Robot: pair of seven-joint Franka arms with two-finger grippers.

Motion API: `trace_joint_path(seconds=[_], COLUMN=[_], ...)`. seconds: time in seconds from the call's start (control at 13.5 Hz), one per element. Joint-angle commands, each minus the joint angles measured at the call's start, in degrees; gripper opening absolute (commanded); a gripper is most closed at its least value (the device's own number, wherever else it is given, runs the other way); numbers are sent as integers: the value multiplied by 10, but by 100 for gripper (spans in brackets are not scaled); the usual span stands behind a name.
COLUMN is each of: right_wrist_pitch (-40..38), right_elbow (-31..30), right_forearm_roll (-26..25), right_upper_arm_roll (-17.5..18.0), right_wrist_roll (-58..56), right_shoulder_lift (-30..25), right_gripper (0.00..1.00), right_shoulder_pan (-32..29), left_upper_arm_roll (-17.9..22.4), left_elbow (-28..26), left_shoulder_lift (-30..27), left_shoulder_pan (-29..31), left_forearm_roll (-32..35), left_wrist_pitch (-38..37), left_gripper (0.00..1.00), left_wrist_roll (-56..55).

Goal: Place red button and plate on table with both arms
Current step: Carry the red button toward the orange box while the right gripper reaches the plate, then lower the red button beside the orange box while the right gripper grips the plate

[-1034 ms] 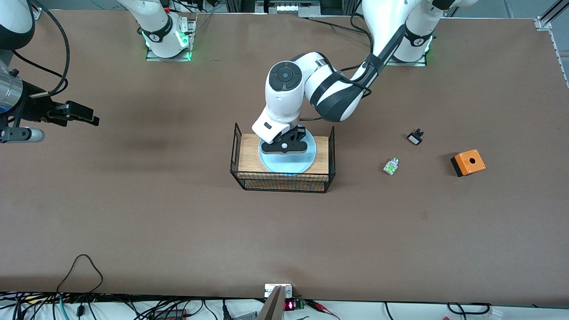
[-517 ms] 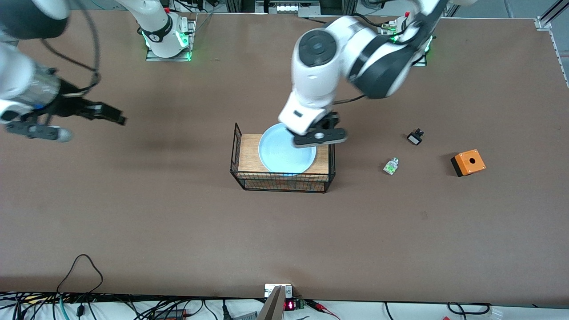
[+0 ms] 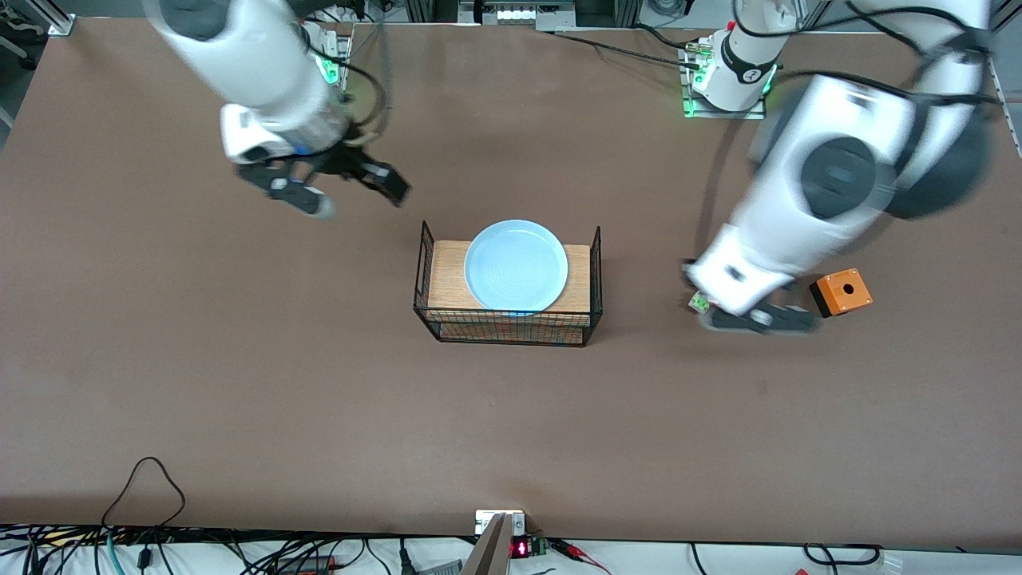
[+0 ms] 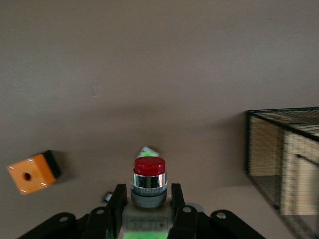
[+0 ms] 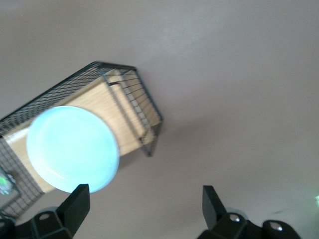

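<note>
While left gripper [image 4: 148, 211] clamps button [image 4: 149, 175] and right gripper [image 5: 144, 206] gapes wide toward plate [image 3: 516, 266], risks dropping either through haste.

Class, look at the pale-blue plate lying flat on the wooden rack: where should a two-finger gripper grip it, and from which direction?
Probably the plate's raised rim, from above: it lies flat on the rack, so only the rim offers an edge to pinch.

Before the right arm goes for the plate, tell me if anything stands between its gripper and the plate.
Nothing visible does. The right gripper hangs open over bare table, toward the right arm's end from the rack. The plate lies uncovered on the rack's wooden top. The left gripper, holding the red button, is off near the orange box.
</note>
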Motion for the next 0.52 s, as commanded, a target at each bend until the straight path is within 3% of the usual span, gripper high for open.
trace_joint_path(seconds=[0.0,0.22,0.44], right_wrist_pitch=[51,128,176], right_elbow=[25,25,25], right_forearm_roll=[-3,-9,-22], right_upper_arm_roll=[-9,-11,-11], right_wrist_roll=[78,160,210], right_shoulder_lift=[58,105,146], right_gripper=[100,100,100], right_shoulder_pan=[41,70,80], left_upper_arm_roll=[-11,-10,-4], left_elbow=[-46,-145,-237], left_shoulder_lift=[5,18,44], left_shoulder_pan=[63,135,168], left_forearm_roll=[0,1,10], left_wrist_pitch=[23,147,276], left_gripper=[14,14,16], left_wrist_roll=[96,213,251])
